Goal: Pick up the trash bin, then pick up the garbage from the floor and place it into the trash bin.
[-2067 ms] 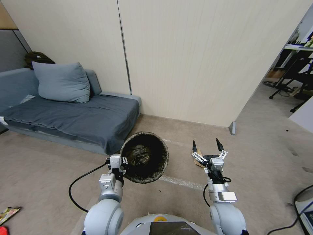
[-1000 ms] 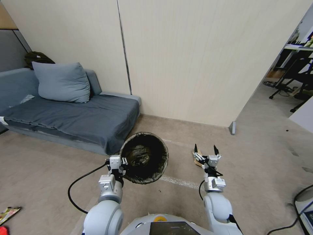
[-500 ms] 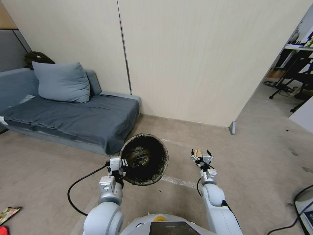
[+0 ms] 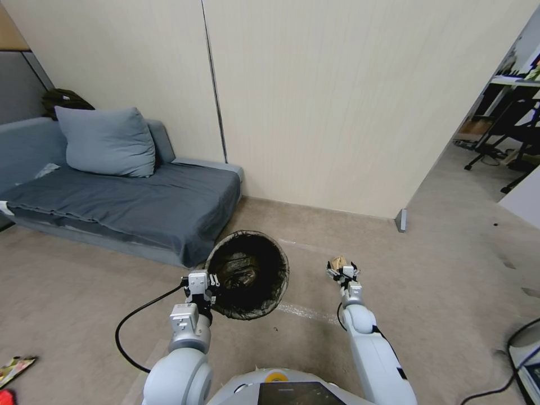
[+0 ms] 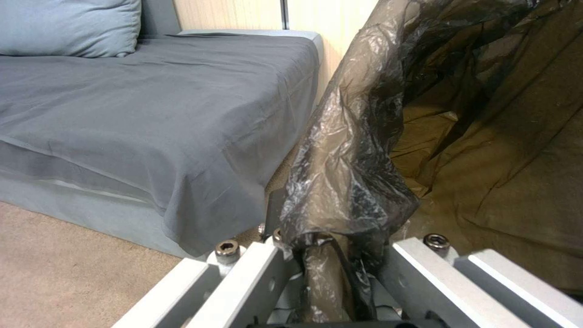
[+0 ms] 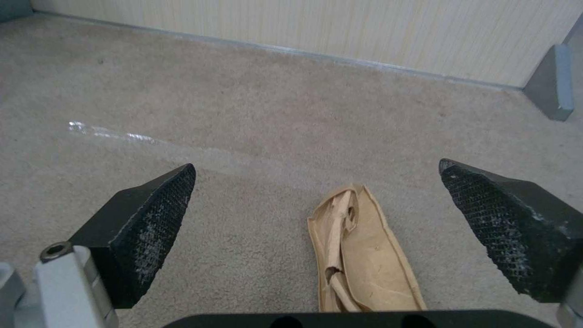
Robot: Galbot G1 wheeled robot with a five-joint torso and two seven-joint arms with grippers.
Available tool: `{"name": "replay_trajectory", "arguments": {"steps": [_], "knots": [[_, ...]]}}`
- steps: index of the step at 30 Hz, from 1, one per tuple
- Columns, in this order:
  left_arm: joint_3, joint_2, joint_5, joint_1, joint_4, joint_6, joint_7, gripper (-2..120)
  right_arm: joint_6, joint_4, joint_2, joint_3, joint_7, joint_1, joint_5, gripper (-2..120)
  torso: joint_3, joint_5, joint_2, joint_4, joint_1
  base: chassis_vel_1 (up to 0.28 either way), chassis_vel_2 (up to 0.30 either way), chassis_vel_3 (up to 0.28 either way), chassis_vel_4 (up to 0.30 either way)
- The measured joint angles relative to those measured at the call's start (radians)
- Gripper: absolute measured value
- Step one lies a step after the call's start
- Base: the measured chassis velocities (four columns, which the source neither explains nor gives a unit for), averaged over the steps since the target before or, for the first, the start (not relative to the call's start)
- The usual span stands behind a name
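The trash bin (image 4: 247,274), lined with a black bag, hangs tilted above the floor (image 4: 84,292), its mouth facing me. My left gripper (image 4: 201,283) is shut on its left rim. In the left wrist view the crumpled bag rim (image 5: 346,182) is pinched in the left gripper (image 5: 331,255). The garbage here is a brown paper scrap (image 4: 338,262) lying flat on the carpet. My right gripper (image 4: 343,271) is low over it and open. In the right wrist view the scrap (image 6: 364,255) lies between the two black pads (image 6: 152,218), nearer the other pad, untouched.
A grey sofa (image 4: 124,202) with a pillow (image 4: 107,140) stands left of the bin, close to it. A panel wall (image 4: 337,112) and a grey partition foot (image 4: 400,220) lie behind. A tape line (image 4: 309,314) crosses the carpet. A colourful packet (image 4: 14,368) lies far left; cables (image 4: 506,365) far right.
My right arm has stretched forward and down, bringing the open gripper above the brown scrap. The left gripper and bin have barely moved.
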Motion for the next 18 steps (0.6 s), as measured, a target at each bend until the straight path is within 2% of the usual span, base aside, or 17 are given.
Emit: {"name": "replay_trajectory", "arguments": {"steps": [4, 12, 15, 18], "knots": [[-0.004, 0.003, 0.000, 0.003, 0.000, -0.001, 0.000, 2, 0.023, -0.106, -0.003, -0.001, -0.008, 0.045, -0.013, 100, 0.000, -0.0002, 0.000, -0.0001, 0.000, 0.000, 0.000, 0.000, 0.000], [-0.001, 0.005, 0.005, 0.012, 0.001, -0.004, -0.001, 2, 0.049, -0.235, 0.000, 0.002, -0.013, 0.093, -0.031, 100, 0.000, 0.0001, 0.000, 0.0000, 0.000, 0.000, 0.000, 0.000, 0.000], [0.001, 0.006, 0.011, 0.020, 0.005, -0.013, -0.002, 2, 0.064, -0.326, 0.003, 0.011, -0.010, 0.132, -0.046, 100, 0.000, 0.0000, 0.000, 0.0000, 0.000, 0.000, 0.000, 0.000, 0.000], [0.001, 0.007, 0.012, 0.022, 0.005, -0.015, -0.002, 2, 0.070, -0.357, 0.004, 0.014, -0.010, 0.145, -0.050, 100, 0.000, 0.0000, 0.000, 0.0000, 0.000, 0.000, 0.000, 0.000, 0.000]]}}
